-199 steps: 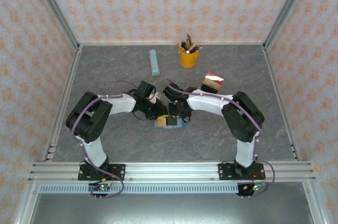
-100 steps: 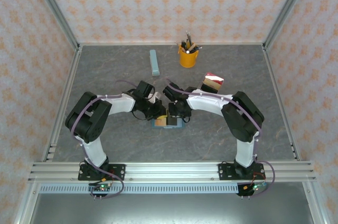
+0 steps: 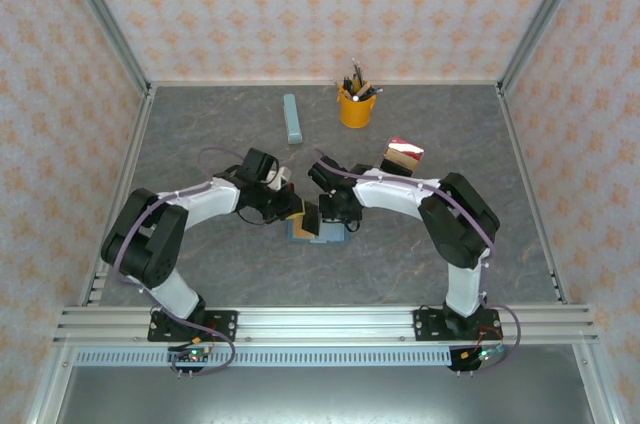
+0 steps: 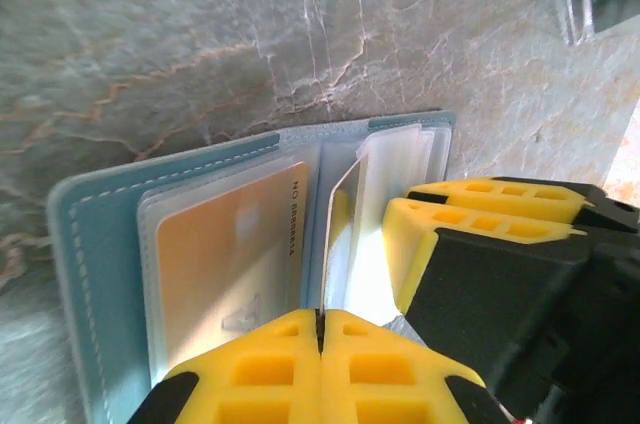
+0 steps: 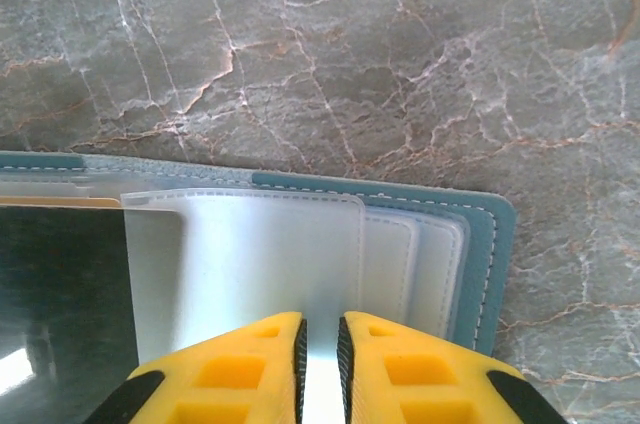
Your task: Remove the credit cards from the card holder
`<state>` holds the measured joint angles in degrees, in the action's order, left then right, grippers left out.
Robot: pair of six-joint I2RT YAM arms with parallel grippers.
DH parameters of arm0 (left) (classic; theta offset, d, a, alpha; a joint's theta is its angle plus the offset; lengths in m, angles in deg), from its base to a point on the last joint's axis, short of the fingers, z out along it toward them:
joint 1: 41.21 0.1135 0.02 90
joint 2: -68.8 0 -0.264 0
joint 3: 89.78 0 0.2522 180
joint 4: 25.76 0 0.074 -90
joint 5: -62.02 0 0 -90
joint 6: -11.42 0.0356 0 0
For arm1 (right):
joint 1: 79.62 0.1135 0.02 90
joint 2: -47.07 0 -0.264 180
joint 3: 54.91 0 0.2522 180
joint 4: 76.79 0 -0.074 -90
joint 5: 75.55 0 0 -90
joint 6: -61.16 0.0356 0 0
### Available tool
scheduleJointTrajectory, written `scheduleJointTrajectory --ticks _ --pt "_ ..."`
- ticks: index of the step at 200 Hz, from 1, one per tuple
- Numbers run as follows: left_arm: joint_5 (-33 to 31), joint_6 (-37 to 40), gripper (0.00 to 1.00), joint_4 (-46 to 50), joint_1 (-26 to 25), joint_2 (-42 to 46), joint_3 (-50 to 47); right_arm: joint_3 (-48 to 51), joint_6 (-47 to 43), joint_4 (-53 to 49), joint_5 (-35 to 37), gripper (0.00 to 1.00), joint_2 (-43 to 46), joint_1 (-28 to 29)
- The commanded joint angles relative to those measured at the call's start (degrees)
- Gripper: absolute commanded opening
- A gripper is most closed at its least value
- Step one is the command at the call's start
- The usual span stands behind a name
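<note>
Our left fingers (image 4: 260, 354) pinch a credit card (image 4: 342, 209) standing at their twelve o'clock, while our right fingers (image 5: 250, 364) rest on a sleeve of the card holder (image 5: 490, 244).

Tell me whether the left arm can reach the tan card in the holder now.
Likely yes, once it lets go: the left gripper looks shut on an upright card, and the tan card lies right beside it in the card holder. The right gripper rests on a clear sleeve on the other side.
</note>
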<state>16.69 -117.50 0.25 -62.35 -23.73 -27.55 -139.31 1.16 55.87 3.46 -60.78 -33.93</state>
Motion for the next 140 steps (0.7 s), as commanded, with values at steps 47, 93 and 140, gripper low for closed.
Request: scheduleJointTrajectory --ticks 47,93,140 --pt "-4.15 3.23 0.00 6.73 3.10 9.21 -0.54 3.57 1.05 7.82 -5.58 0.26 9.39 -1.37" --pt "-0.29 0.42 0.00 2.40 3.22 10.26 -2.14 8.50 4.43 17.02 -14.20 0.42 14.57 -2.83" --pt "4.90 -5.52 0.00 -5.63 3.30 11.70 -3.07 16.66 12.75 32.16 -22.83 0.65 19.78 -7.12"
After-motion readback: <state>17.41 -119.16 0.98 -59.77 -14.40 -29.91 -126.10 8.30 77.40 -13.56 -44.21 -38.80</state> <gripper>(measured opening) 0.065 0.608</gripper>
